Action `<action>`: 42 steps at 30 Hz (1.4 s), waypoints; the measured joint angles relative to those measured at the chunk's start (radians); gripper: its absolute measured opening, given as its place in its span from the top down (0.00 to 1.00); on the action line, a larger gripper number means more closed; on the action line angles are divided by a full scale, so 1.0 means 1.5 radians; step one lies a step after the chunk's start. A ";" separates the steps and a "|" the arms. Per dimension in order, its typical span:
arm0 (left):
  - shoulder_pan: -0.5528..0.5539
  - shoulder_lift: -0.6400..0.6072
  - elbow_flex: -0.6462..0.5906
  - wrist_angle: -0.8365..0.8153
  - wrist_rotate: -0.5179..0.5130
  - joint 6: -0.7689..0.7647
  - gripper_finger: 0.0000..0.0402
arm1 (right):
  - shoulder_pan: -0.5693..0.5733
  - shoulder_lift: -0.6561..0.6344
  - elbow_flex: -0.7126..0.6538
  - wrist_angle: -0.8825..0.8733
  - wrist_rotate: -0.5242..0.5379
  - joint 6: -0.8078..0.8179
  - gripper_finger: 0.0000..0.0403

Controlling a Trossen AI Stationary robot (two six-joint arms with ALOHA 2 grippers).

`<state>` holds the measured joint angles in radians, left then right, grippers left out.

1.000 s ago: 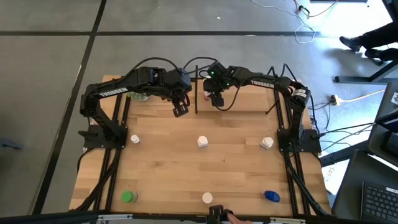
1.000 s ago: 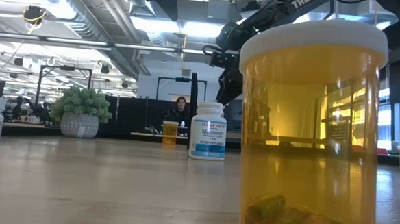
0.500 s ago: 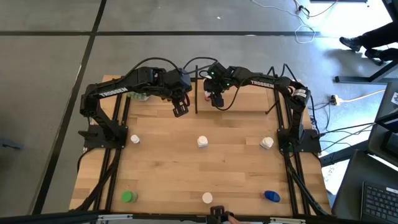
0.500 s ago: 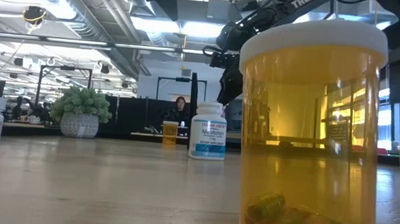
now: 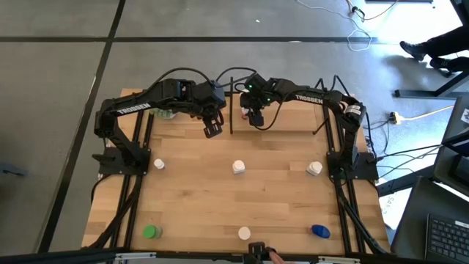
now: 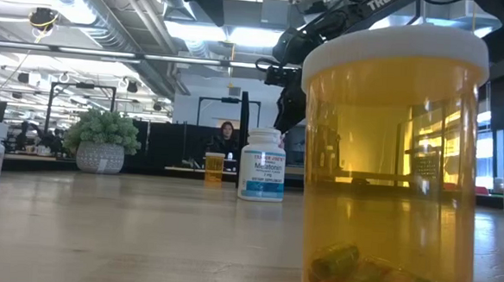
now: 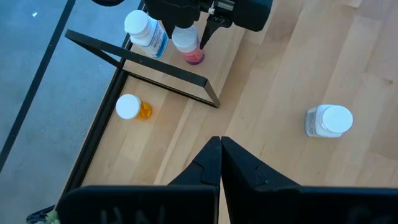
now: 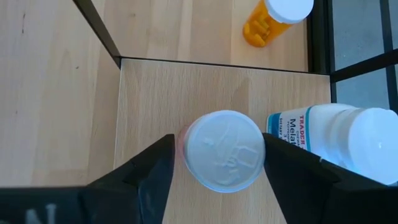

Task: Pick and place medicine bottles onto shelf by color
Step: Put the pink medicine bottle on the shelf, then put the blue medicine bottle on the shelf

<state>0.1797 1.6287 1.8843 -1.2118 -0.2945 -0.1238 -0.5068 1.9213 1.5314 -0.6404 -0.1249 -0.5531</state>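
Little moved since prior frame. Right hand (image 8: 217, 180) over shelf (image 8: 155, 93), fingers wide round pink bottle (image 8: 222, 150), apparently just placed. Left hand (image 7: 220, 155) pinched shut, empty, idle over surface (image 5: 242, 205).

I see wooden table (image 5: 242, 205) carrying three white bottles (image 5: 239, 167) mid-row, green bottle (image 5: 151, 232), orange one, blue bottle (image 5: 319, 232) along near edge; shelf (image 8: 155, 93) holds pink bottle (image 7: 189, 46), white bottle beside.
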 joint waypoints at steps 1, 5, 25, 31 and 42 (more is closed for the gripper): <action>0.000 0.000 0.000 0.000 0.000 0.000 1.00 | 0.000 0.000 0.000 0.000 0.000 0.000 0.41; 0.000 0.000 0.000 0.000 0.000 0.000 1.00 | 0.000 0.000 0.000 -0.001 0.000 0.000 0.41; 0.000 0.000 0.000 0.000 0.000 0.000 1.00 | 0.000 -0.020 0.001 -0.012 0.001 -0.001 0.41; 0.000 0.000 0.000 0.000 0.000 0.000 1.00 | 0.000 -0.037 0.001 -0.012 0.001 0.000 0.41; 0.000 0.000 0.000 0.000 0.000 0.000 1.00 | 0.022 -0.175 0.001 -0.031 -0.021 0.054 0.41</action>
<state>0.1796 1.6287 1.8843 -1.2125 -0.2947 -0.1245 -0.4732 1.6583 1.5330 -0.6873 -0.1566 -0.4720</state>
